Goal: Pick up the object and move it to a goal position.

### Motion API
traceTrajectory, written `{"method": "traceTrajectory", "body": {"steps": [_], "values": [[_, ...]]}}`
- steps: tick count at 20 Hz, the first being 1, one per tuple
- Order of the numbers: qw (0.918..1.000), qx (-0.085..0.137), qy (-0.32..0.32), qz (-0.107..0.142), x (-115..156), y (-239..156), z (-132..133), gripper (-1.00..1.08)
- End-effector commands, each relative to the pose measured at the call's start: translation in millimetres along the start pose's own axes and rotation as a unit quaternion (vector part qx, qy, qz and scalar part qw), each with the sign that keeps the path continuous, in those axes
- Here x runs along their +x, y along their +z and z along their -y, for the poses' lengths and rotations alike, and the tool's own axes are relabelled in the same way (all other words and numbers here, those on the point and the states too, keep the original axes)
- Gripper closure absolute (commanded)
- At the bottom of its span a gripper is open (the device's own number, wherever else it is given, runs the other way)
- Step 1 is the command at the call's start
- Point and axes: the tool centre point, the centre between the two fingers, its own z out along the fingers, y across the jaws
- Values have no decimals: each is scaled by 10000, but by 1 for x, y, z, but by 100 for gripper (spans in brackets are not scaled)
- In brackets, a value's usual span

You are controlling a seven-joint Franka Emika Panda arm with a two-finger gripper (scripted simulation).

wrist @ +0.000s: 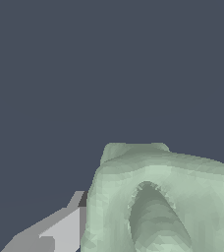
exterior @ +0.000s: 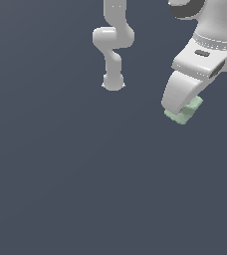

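Note:
The object [exterior: 185, 111] is a small pale mint-green blocky piece, seen at the exterior view's right, held under my white gripper [exterior: 183, 105]. One white finger [exterior: 177, 92] covers most of it, so only its lower edge and one corner show. In the wrist view the object [wrist: 158, 197] fills the lower right close up, with a deep recess in its top, and a grey finger [wrist: 60, 229] presses against its side. My gripper is shut on the object.
A white jointed arm-shaped body [exterior: 113, 45] hangs at the upper middle of the exterior view. The flat dark blue-grey ground [exterior: 85, 189] fills all else in both views.

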Motion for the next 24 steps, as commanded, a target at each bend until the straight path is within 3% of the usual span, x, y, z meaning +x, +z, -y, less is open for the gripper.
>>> {"method": "traceTrajectory", "body": {"steps": [1,11,24], "values": [[10000,1,5,5,6,-16,2,108],[10000,1,5,5,23,-58,6,108],[10000,-1,7,6,29,-72,7,108]]}}
